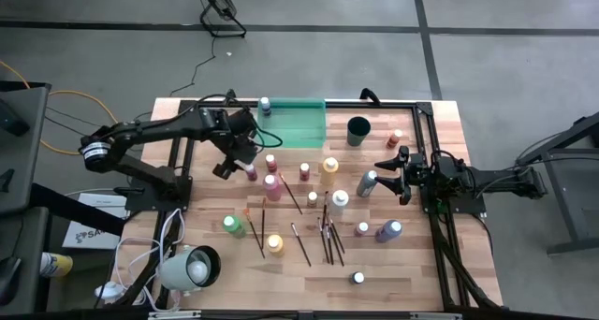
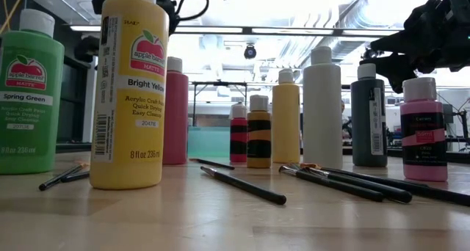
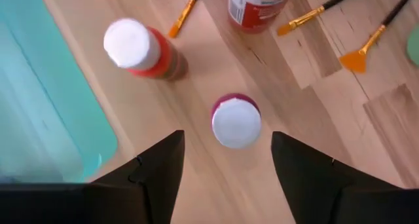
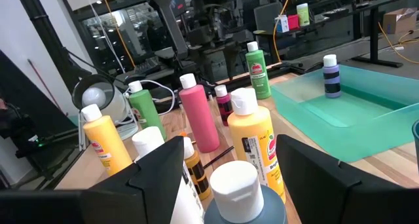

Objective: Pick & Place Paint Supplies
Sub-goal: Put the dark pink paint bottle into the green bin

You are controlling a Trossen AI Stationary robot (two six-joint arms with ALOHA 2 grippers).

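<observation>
My left gripper [image 1: 229, 168] hangs open, pointing down, over a small magenta paint bottle with a white cap [image 3: 236, 121], also seen as the bottle [image 1: 251, 172]. Its fingers stand above the bottle on either side and touch nothing. A red bottle [image 3: 141, 48] stands upright beside it. More paint bottles [image 1: 329, 166] and several dark-handled brushes [image 1: 328, 238] are spread over the table's middle. One bottle [image 1: 265, 105] stands in the green tray [image 1: 299, 123]. My right gripper [image 1: 391, 173] waits open and level at the table's right, just short of a grey bottle [image 1: 368, 182].
A dark round cup [image 1: 358, 131] stands right of the tray. A round lamp [image 1: 192, 267] sits at the near left corner. Black frame rails [image 1: 426, 133] run along the table's sides. Large green [image 2: 29, 97] and yellow [image 2: 132, 97] bottles stand near the front edge.
</observation>
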